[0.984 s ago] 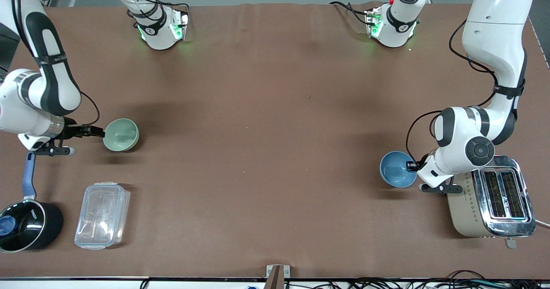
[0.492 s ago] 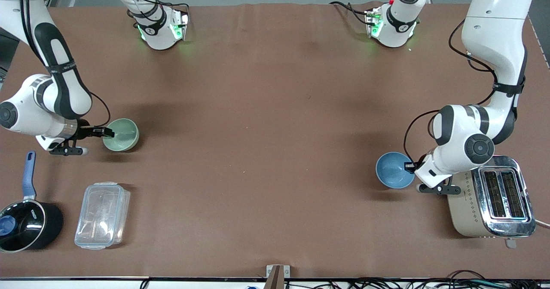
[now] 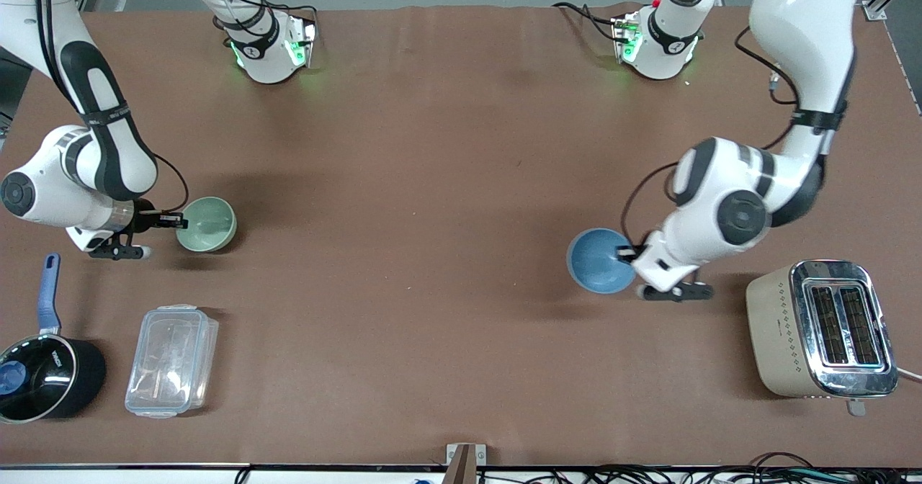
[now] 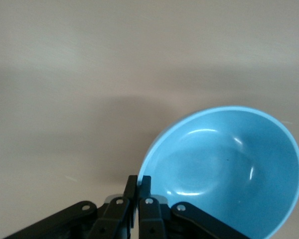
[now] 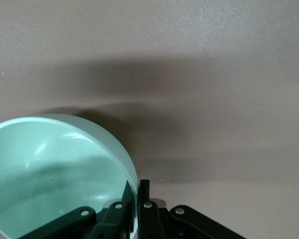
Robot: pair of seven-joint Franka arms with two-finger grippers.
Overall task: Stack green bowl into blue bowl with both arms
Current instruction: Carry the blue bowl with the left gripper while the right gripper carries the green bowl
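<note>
The pale green bowl is held by its rim in my right gripper, at the right arm's end of the table; in the right wrist view the bowl fills the corner, one finger inside the rim and one outside. The blue bowl is held tilted above the table by my left gripper, shut on its rim, toward the left arm's end. In the left wrist view the blue bowl shows its light-blue inside, the fingers pinching its rim.
A silver and beige toaster stands at the left arm's end, nearer the front camera. A clear plastic lidded box and a black saucepan with a blue handle sit at the right arm's end, nearer the front camera than the green bowl.
My left gripper has carried the blue bowl away from the toaster toward the table's middle. My right gripper has closed on the green bowl's rim and shifted it slightly toward the middle.
</note>
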